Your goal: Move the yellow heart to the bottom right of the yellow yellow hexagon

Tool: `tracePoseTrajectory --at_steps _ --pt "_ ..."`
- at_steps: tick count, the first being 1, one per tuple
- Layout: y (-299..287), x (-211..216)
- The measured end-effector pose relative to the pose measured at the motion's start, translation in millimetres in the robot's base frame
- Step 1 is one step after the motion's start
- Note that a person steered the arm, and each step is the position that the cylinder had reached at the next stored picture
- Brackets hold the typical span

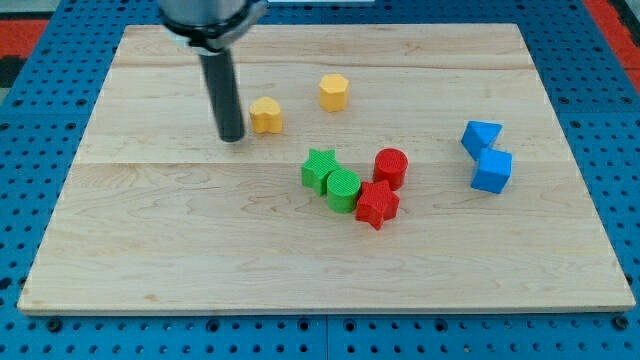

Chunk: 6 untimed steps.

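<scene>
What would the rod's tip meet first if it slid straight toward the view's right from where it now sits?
Most likely the yellow heart, just right of my tip; it sits slightly higher, so contact might be glancing.

Pale wooden board, blue perforated surface around it

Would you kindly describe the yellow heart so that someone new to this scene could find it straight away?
Start at the wooden board and look to its upper middle, where two yellow blocks sit. The yellow heart is the one toward the view's left, just right of my tip. Unlike the yellow hexagon up and to its right, it has a notched top.
</scene>
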<state>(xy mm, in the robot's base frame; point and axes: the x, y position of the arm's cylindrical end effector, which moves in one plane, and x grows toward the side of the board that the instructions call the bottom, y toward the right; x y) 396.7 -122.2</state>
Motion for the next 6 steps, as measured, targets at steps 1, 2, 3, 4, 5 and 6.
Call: tracePoseTrajectory --at_steps 1,2,3,4,5,6 --pt "15.0 -16.0" --pt "56.3 -30.6" --pt "92.8 -30.6" --pt "117.3 -18.1" --pt "123.4 -13.8" --pt "165.8 2.0"
